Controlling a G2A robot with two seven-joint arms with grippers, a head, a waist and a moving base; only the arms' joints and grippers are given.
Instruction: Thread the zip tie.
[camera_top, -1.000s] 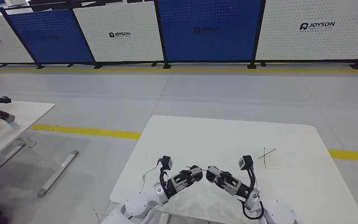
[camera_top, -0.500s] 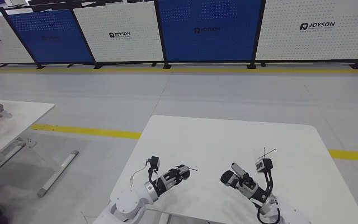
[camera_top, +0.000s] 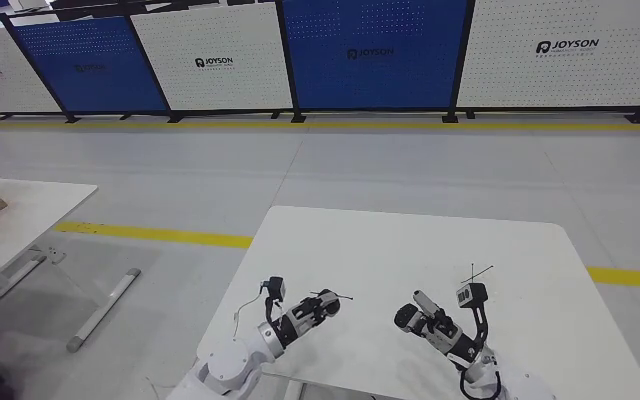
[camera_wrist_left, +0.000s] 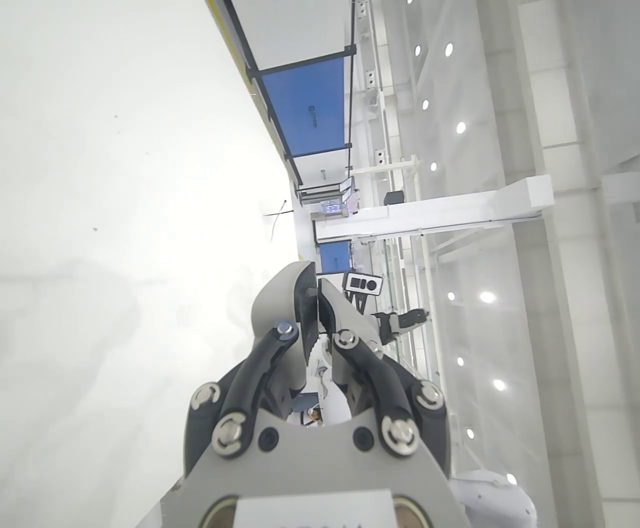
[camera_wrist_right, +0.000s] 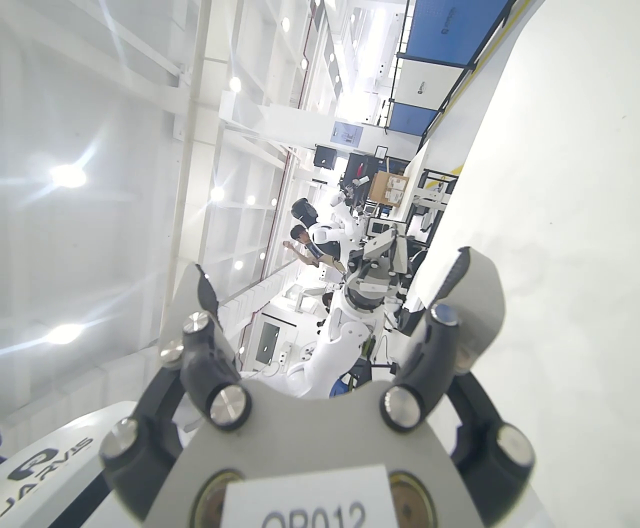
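Apparently the threading is only set up. The left pincer (camera_wrist_left: 317, 289) is clenched on a thin black zip tie (camera_top: 338, 296), held over the counter (camera_top: 400, 235) near its front left corner, with one end jutting free. No closed loop is discernible. The right pincer (camera_wrist_right: 332, 267) stands released and empty, well apart, by the front edge. More ties (camera_top: 478, 272) lie crossed toward the right edge. Feeding tail through head looks undone.

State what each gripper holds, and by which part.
Left gripper pinches a zip tie along its strap, one end poking out; right gripper is open and empty.
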